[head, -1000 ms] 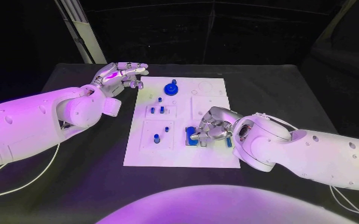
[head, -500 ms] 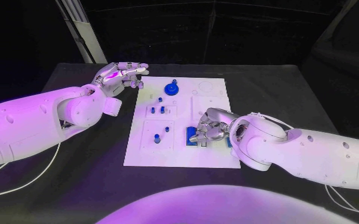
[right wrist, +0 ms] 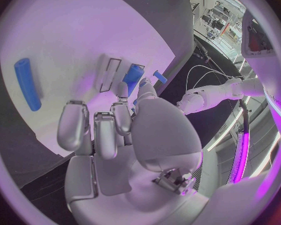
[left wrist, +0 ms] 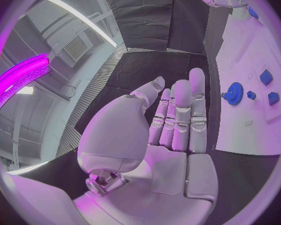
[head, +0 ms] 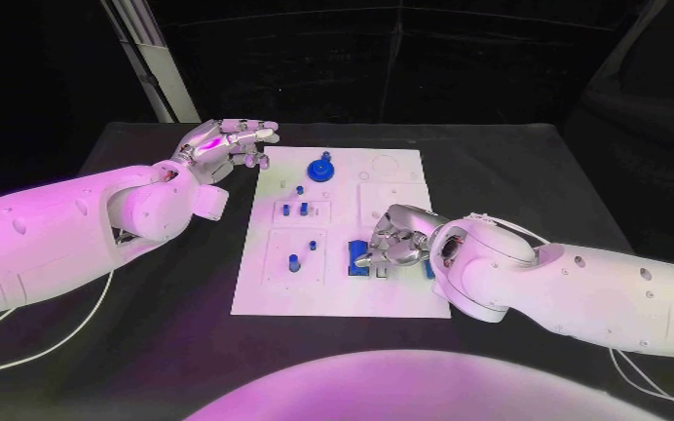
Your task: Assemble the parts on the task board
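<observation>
The white task board [head: 400, 294] lies in the middle of the black table. My right hand [head: 396, 242] is low over its near right part, fingers curled, its thumb and a finger pinching a blue part [right wrist: 133, 75] at a rectangular slot [right wrist: 109, 68]. More blue [head: 362, 261] shows under that hand. A blue cylinder [right wrist: 27, 83] lies loose on the board [right wrist: 72, 30]. My left hand [head: 225, 142] hovers beyond the board's far left corner, fingers [left wrist: 181, 116] straight and holding nothing. A blue round knob [head: 323, 166] stands at the far end, also seen as the knob [left wrist: 234, 92].
Small blue pegs [head: 285, 210] and another peg [head: 294, 262] stand in the board's left column. Round recesses [head: 384, 162] mark the far right of the board. A slanted metal post [head: 140, 41] rises behind the table's far left corner.
My right hand has crept slightly to the left and nearer over the blue part on the board. The left hand has stayed where it was.
</observation>
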`<state>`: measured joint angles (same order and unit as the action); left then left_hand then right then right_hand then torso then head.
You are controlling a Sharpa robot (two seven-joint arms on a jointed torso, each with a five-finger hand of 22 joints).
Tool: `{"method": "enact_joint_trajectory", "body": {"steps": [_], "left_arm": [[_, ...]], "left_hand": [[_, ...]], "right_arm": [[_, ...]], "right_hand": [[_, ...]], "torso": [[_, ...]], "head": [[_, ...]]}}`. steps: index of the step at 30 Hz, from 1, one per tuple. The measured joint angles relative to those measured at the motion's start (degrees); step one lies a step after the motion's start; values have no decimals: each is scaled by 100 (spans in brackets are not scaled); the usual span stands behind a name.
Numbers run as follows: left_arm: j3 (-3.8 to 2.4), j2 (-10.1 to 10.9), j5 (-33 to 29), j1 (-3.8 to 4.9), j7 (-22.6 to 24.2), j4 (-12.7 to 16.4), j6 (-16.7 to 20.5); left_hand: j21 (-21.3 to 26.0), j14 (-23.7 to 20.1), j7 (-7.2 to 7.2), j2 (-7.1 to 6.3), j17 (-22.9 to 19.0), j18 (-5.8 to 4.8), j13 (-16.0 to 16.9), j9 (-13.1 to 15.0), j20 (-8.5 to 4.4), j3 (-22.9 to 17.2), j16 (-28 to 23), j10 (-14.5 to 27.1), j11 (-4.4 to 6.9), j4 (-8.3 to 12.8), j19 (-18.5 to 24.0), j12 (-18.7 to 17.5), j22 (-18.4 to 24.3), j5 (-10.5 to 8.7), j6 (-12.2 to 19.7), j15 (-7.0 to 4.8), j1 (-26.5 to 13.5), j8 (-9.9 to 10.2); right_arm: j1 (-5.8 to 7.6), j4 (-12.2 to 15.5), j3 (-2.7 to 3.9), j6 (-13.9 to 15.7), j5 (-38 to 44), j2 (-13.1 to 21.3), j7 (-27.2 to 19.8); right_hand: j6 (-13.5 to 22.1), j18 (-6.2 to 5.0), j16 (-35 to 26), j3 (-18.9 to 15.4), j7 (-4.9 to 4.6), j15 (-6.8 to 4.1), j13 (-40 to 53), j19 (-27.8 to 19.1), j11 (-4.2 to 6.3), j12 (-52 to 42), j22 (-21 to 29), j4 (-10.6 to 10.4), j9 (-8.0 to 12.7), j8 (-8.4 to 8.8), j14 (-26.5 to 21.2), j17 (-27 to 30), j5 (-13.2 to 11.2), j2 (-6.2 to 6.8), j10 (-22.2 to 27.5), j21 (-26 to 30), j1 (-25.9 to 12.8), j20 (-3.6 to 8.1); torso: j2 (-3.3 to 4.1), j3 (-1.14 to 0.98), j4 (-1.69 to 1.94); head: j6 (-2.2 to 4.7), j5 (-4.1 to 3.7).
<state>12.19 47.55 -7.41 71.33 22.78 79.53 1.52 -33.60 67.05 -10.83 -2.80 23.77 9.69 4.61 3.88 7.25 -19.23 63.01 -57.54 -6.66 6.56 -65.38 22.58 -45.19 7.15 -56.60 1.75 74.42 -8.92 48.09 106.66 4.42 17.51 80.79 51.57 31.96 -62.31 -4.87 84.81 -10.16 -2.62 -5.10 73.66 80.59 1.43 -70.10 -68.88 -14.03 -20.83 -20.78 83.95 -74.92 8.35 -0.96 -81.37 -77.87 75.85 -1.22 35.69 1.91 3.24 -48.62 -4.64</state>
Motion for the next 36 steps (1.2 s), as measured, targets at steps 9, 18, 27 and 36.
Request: {"method": "enact_joint_trajectory", "body": {"steps": [9, 18, 27, 36], "left_arm": [[11, 1, 0, -2, -3, -3, -6], [25, 21, 0, -4, -3, 14, -6], [28, 20, 2, -14, 5, 25, -5], [30, 33, 3, -22, 7, 42, -6]], "left_hand": [[0, 0, 0, 0, 1, 0, 0, 0, 0, 0, 0, 0, 0, 0, 0, 0, -1, 0, 0, 0, 0, 0], [0, 0, 0, 0, 1, 0, 0, 0, 0, 0, 0, 0, 0, 0, 0, 0, -1, 0, 0, 0, 0, 0], [0, -20, -21, 0, -5, -1, 0, 0, 0, 0, 0, 0, 0, 0, 0, 27, 5, 0, 21, 20, 0, 0], [0, -20, -21, 23, -4, -1, 0, 0, 0, 16, 0, 0, 0, 16, 0, 27, 5, 0, 21, 20, 23, 0]], "right_arm": [[0, 241, 2, 271, -213, 492, -368], [1, 310, 18, 396, -428, 1304, -578], [0, 209, 18, 392, -257, 1520, -402], [-2, 121, 17, 68, 79, 1450, -154]], "right_hand": [[251, 0, -94, -138, -142, 39, -290, -52, -94, 431, 180, 22, 71, 232, 0, 1, 284, 32, 93, 67, 33, -52], [432, 0, -160, -244, -266, 132, -520, -93, -216, 755, 219, 24, 285, 677, 9, 1, 993, -50, 216, 113, 221, -136], [222, 0, -261, -457, -225, 132, -807, -93, -185, 1124, 272, -142, 362, 786, 9, 1, 875, 21, 288, 149, 194, -135], [56, -1, -211, -564, -189, 132, -691, -93, -142, 972, 202, -249, 374, 816, 9, 1, 769, 65, 237, 149, 102, -135]], "torso": [[2, -2, -7], [2, 2, -43], [-4, -4, -96], [-4, 8, -83]], "head": [[27, -39], [64, -165], [74, -260], [57, -269]]}}
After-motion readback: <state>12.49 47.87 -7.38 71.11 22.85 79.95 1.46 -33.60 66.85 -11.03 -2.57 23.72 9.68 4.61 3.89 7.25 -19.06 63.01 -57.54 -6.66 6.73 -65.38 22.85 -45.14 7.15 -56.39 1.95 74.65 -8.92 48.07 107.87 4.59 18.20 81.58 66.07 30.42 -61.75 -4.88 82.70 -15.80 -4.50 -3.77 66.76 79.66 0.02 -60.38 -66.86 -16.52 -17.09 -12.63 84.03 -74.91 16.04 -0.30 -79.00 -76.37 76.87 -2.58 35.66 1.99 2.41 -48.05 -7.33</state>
